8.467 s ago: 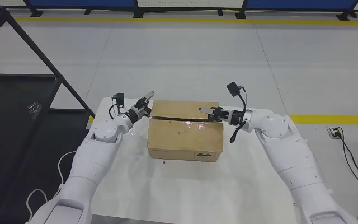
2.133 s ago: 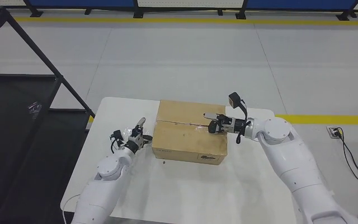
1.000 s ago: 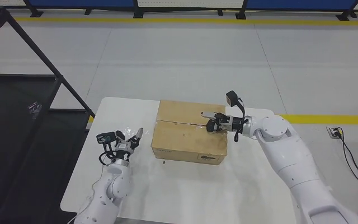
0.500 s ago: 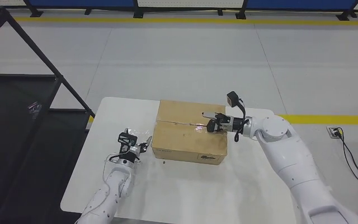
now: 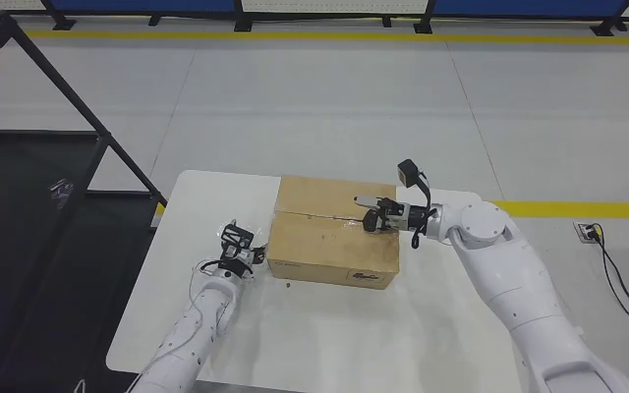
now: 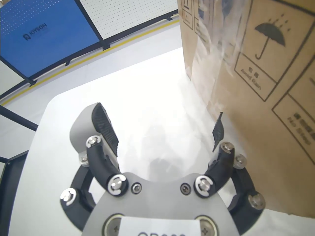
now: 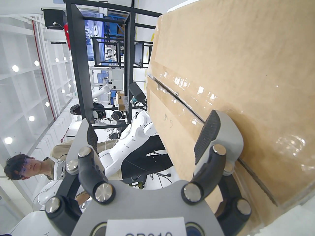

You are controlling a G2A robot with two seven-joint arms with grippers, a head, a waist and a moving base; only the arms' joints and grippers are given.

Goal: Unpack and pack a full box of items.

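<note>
White counter (image 5: 324, 339), rounded corners. One closed cardboard box (image 5: 329, 251) stands on it, toward the far side and about midway across; the top flaps meet in a lengthwise seam under clear glossy tape (image 7: 183, 84). Handling symbols are printed on the box's left wall. Right arm (image 5: 491, 255) lies across from the right with its jaws over the box top near the right end of the seam: jaws released and spread wide, one finger (image 7: 216, 133) down against the cardboard right at the taped seam, the other out in free air. Left arm (image 5: 201, 319) is low over the counter, its jaws at the box's left wall near the front corner: released, nothing between them, one fingertip (image 6: 218, 130) just beside the wall; contact cannot be told. Small dark speck (image 5: 287, 286) on the counter just in front of the box.
</note>
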